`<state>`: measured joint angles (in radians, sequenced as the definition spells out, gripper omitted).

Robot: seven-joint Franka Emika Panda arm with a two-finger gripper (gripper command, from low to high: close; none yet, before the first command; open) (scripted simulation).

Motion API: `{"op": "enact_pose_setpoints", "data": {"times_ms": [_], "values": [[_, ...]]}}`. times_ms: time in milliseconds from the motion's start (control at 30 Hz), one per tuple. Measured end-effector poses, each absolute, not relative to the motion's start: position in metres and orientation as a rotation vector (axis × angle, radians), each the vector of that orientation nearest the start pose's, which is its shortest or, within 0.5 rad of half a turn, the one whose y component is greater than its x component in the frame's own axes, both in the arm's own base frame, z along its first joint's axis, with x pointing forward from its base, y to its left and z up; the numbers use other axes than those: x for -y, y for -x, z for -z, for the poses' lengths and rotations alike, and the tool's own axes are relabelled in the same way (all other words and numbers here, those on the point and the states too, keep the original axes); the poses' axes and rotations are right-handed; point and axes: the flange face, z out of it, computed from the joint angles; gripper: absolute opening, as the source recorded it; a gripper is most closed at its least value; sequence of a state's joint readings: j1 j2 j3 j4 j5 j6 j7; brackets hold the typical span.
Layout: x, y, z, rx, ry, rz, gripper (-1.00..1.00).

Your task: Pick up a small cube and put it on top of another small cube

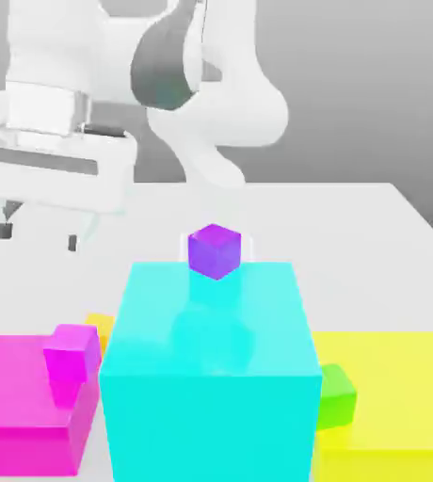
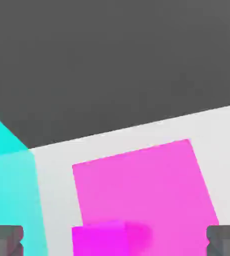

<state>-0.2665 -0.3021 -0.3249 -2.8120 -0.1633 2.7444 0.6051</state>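
Exterior view | small yellow-orange cube point(image 1: 99, 325): sliver between magenta block point(image 1: 23, 391), cyan block point(image 1: 211, 377)

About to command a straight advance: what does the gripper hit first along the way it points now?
Probably the small magenta cube, which lies between the gripper's spread fingertips atop the flat magenta block. How far off it is, I cannot tell.

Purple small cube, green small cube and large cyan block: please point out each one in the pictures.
purple small cube point(image 1: 214, 250): exterior view, on its front corner edge.
green small cube point(image 1: 337, 395): exterior view, on its front face.
large cyan block point(image 1: 211, 414): exterior view, on its front face.
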Motion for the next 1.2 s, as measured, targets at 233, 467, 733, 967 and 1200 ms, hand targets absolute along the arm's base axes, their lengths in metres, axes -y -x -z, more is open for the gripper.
{"op": "enact_pose_setpoints", "data": {"times_ms": [233,467,733,967,1200], "values": [[0.194,-0.251,-0.179,-1.560,2.724,0.007,0.00],[0.193,-0.247,-0.135,-1.560,2.730,0.000,-1.00],[0.193,-0.248,-0.146,-1.560,2.728,-0.002,-1.00],[0.197,-0.247,-0.195,-1.594,2.706,0.007,-1.00],[0.225,-0.321,-0.271,-1.586,2.735,0.152,-1.00]]}}
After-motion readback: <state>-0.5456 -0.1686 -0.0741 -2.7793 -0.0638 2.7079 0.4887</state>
